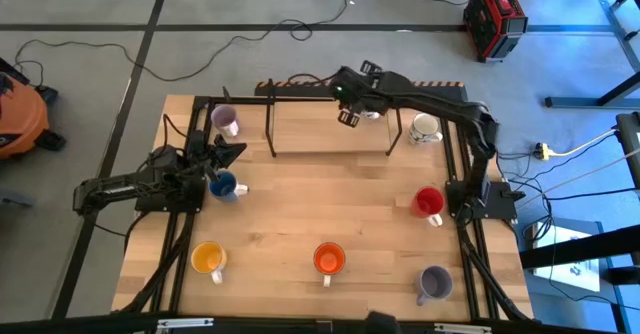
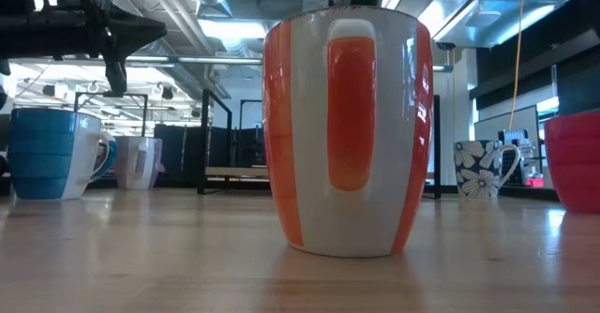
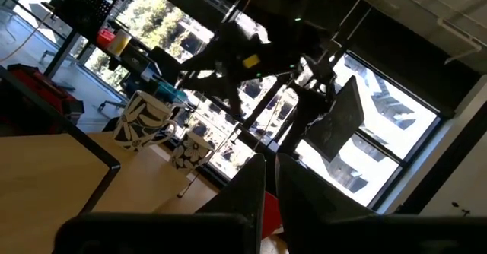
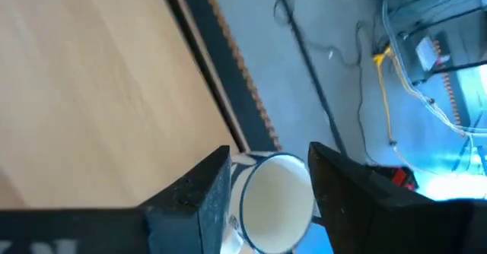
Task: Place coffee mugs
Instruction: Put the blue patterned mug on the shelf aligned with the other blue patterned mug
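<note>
Several coffee mugs stand upright on their bases around the wooden table (image 1: 300, 194): lilac (image 1: 225, 120), blue (image 1: 224, 185), yellow-orange (image 1: 208, 259), orange (image 1: 329, 260), lilac-grey (image 1: 434, 283), red (image 1: 428, 203) and a white flowered one (image 1: 425, 128). A second white mug with a blue rim (image 4: 278, 201) stands near the far edge. My right gripper (image 1: 350, 111) hangs open above it, slanting down. In its wrist view the fingers frame the mug without touching it. My left gripper (image 3: 270, 197) is shut and holds nothing. It points level over the table's left side, next to the blue mug.
A low black bar frame (image 1: 330, 124) stands on the far middle of the table. The table's far edge has a striped strip (image 4: 251, 109). Beyond it lie floor cables and a red box (image 1: 495, 14). An orange vacuum (image 1: 15, 114) stands at the left.
</note>
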### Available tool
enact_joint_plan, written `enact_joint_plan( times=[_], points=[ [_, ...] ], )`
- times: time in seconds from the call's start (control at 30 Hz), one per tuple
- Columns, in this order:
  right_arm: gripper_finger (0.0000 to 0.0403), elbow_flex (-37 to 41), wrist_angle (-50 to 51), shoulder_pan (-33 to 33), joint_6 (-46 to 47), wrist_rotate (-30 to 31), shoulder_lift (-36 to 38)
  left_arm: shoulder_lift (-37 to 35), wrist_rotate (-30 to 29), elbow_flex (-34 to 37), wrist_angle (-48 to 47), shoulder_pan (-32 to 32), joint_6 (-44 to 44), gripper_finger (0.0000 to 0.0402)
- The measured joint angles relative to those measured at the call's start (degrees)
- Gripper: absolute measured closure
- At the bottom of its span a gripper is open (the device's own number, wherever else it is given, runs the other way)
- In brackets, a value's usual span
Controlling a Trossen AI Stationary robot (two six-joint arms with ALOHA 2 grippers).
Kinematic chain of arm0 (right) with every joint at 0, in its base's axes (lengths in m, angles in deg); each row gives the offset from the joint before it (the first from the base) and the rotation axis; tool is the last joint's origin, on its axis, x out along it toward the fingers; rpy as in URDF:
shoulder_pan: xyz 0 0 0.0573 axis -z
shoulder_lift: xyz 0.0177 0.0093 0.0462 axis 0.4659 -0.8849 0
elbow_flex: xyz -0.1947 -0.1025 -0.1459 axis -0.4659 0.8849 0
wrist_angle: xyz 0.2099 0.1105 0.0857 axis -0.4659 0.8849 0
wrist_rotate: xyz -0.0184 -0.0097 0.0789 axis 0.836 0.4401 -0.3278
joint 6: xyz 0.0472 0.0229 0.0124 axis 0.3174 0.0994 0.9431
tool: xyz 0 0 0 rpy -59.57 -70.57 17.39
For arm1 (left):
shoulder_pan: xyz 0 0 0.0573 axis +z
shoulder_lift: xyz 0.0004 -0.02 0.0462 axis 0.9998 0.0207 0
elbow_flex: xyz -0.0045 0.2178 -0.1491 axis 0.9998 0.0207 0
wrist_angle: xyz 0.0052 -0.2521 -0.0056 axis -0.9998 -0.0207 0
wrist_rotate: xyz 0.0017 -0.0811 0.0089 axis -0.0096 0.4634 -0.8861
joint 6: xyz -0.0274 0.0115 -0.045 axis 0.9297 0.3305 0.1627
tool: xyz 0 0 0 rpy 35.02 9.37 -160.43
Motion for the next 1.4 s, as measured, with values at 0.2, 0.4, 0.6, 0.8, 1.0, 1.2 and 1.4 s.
enact_joint_plan(
  times=[0.2,0.4,0.6,0.8,1.0,1.2,1.4],
  points=[
    [0.0237,1.8,1.6,-5.6,6.3,2.0,9.2,0.0,0.4,0.0,0.0,0.0,0.0,0.0373],
    [0.0237,6.3,5.1,-9.0,14.1,3.4,18.6,0.0,0.4,0.0,0.0,0.0,0.0,0.0373],
    [0.0237,14.3,7.3,-9.6,22.8,4.3,26.8,0.0,0.5,0.0,0.0,0.0,0.0,0.0373],
    [0.0237,24.4,7.7,-9.4,29.8,3.8,34.2,0.0,0.8,0.0,0.0,0.0,0.0,0.0373],
    [0.0237,33.0,7.9,-9.5,37.9,3.4,40.6,0.0,1.1,0.0,0.0,0.0,0.0,0.0373],
    [0.0237,37.6,8.6,-9.4,46.1,1.2,43.0,0.0,1.3,0.0,0.0,0.0,0.0,0.0373],
    [0.0224,38.8,15.9,-9.4,54.0,1.0,43.2,0.0,1.5,0.0,0.0,0.0,0.1,0.0373]
  ],
)
